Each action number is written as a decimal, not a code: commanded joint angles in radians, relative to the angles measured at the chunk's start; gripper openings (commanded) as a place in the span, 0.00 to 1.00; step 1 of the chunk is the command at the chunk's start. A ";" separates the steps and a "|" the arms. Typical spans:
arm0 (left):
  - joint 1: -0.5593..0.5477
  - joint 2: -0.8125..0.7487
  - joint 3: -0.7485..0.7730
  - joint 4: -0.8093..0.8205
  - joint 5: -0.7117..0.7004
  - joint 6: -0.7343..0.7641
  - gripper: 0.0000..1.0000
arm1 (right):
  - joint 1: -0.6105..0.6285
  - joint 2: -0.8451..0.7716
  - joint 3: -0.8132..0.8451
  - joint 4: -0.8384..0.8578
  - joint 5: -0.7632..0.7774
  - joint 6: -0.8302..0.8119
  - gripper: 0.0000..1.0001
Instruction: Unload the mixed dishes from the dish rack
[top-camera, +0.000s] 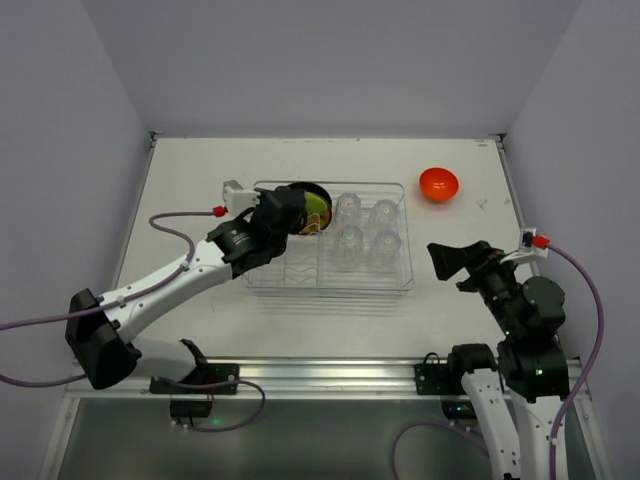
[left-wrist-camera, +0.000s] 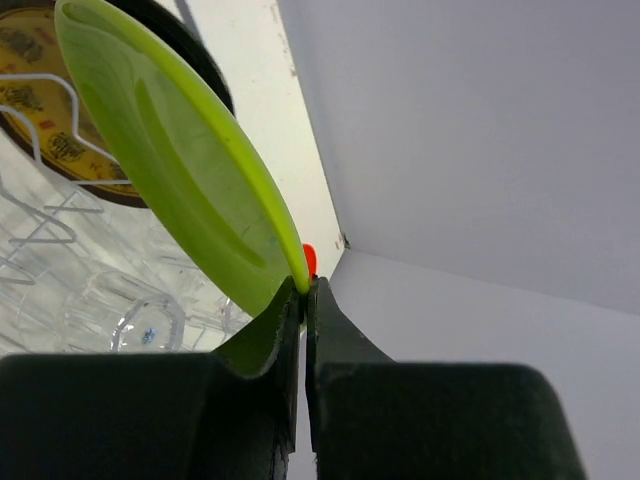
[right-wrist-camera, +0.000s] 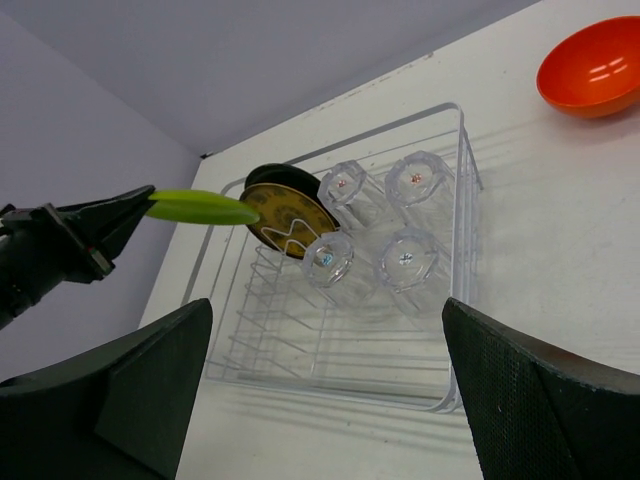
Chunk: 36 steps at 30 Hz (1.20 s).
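My left gripper (top-camera: 298, 216) is shut on the rim of the yellow-green plate (top-camera: 317, 214), holding it tilted over the far left part of the clear dish rack (top-camera: 330, 284). The left wrist view shows the fingertips (left-wrist-camera: 305, 292) pinching the plate's edge (left-wrist-camera: 190, 160). The black plate (top-camera: 306, 188) stands in the rack behind it, its golden underside showing in the right wrist view (right-wrist-camera: 285, 215). Four clear tumblers (top-camera: 365, 230) stand in the rack's right half. The orange-red bowl (top-camera: 438, 183) sits on the table to the right of the rack. My right gripper (top-camera: 450, 260) is open and empty, to the right of the rack.
White table (top-camera: 200, 180) enclosed by grey walls on the left, back and right. The rack's near left slots (right-wrist-camera: 290, 330) hold nothing. The bowl (right-wrist-camera: 590, 65) lies near the far right corner.
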 joint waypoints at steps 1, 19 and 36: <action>-0.034 -0.093 -0.015 0.145 -0.132 0.273 0.00 | 0.001 0.007 0.046 0.002 0.042 -0.021 0.99; -0.207 -0.020 0.249 -0.103 0.014 1.660 0.00 | 0.001 0.278 0.196 -0.026 -0.181 -0.065 0.99; -0.625 0.028 0.128 -0.506 0.066 2.085 0.00 | 0.136 0.607 0.069 0.358 -0.523 0.203 0.96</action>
